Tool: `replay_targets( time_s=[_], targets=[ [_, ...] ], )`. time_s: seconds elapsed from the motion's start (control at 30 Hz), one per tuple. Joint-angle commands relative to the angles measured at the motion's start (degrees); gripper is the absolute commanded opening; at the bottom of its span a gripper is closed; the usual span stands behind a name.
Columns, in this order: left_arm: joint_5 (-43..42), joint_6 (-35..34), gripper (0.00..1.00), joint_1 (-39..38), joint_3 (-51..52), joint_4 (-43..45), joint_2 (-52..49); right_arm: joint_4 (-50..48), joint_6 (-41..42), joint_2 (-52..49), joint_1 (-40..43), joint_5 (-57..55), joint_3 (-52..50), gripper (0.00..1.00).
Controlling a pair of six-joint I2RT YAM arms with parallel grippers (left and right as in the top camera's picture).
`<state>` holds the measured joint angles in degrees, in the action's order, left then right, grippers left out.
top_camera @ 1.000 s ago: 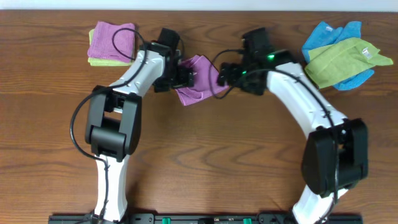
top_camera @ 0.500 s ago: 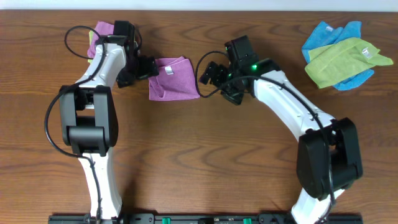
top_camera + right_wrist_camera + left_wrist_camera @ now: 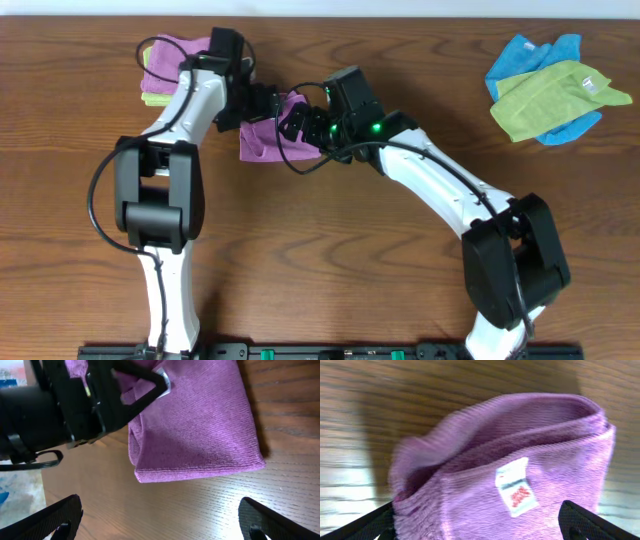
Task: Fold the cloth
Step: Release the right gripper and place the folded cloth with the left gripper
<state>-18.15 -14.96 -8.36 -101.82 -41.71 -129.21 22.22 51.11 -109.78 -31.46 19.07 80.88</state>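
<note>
Seen from overhead, the left gripper (image 3: 262, 103) and the right gripper (image 3: 300, 125) are meeting over the cloth (image 3: 262, 140) and covering its far edge. A pinker purple cloth (image 3: 170, 55) is lying on a lime-green one (image 3: 150, 99) out past the left fingers, and a green cloth (image 3: 550, 95) is draping over a blue cloth (image 3: 525, 52) far behind the right arm. The left wrist camera is catching the small white tag (image 3: 517, 487), whose red print is blurring beyond reading. There the violet terry is lying doubled in soft ribbed layers between and just ahead of the left fingers, which are standing spread wide at either side, pinching nothing. Only the right wrist camera is showing the cloth's near folded edge running straight across the wooden table (image 3: 200, 505) and its corner sitting square. The cloth is lying just ahead of the right fingers, which are also standing wide apart over bare wood, gripping nothing, while the left gripper's black finger is reaching over the cloth's far corner.
</note>
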Motion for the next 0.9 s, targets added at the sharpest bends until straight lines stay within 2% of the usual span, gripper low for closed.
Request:
replay_targets(
  time_s=[0.0, 0.3, 0.43, 0.5, 0.6, 0.67, 0.7, 0.77, 0.83, 0.87],
  targets=[
    [-1.0, 0.4, 0.98, 0.0, -1.1, 0.3, -0.4, 0.8, 2.1, 0.0, -0.5, -0.9, -0.1, 0.99],
    [-2.9, 4.0, 0.98, -1.7, -1.1, 1.3, -0.6, 7.3, -0.7, 1.1, 6.8, -5.2, -0.1, 0.99],
    [-2.9, 5.1, 0.93, -4.2, -1.0, 0.3, -1.8, 7.5, -3.5, 4.2, 10.8, -9.1, -0.1, 0.99],
    [-2.2, 5.1, 0.67, -5.6, -1.0, -0.1, -2.7, 7.6, -4.9, 6.4, 11.9, -11.5, -0.1, 0.99],
    [0.0, 4.4, 0.69, -7.1, -1.0, -0.4, -3.5, 8.4, -7.4, 9.9, 12.8, -15.9, -0.1, 0.99],
    [2.3, 4.0, 0.56, -7.9, -1.0, -0.4, -3.5, 9.4, -9.1, 11.9, 12.8, -19.5, -0.1, 0.99],
    [3.3, 4.0, 0.57, -8.2, -1.0, -0.3, -3.5, 10.2, -9.8, 12.9, 12.8, -21.7, -0.1, 0.99],
    [5.4, 4.1, 0.7, -8.7, -1.0, -0.7, -3.5, 11.7, -11.0, 14.7, 12.8, -25.2, -0.1, 0.99],
    [7.9, 4.5, 0.61, -9.1, -1.0, -1.2, -3.6, 12.5, -11.6, 15.6, 12.8, -27.5, -0.1, 0.99],
    [8.4, 4.9, 0.61, -9.3, -1.0, -1.4, -3.6, 12.9, -11.6, 15.8, 12.9, -28.4, -0.1, 0.99]
  ],
)
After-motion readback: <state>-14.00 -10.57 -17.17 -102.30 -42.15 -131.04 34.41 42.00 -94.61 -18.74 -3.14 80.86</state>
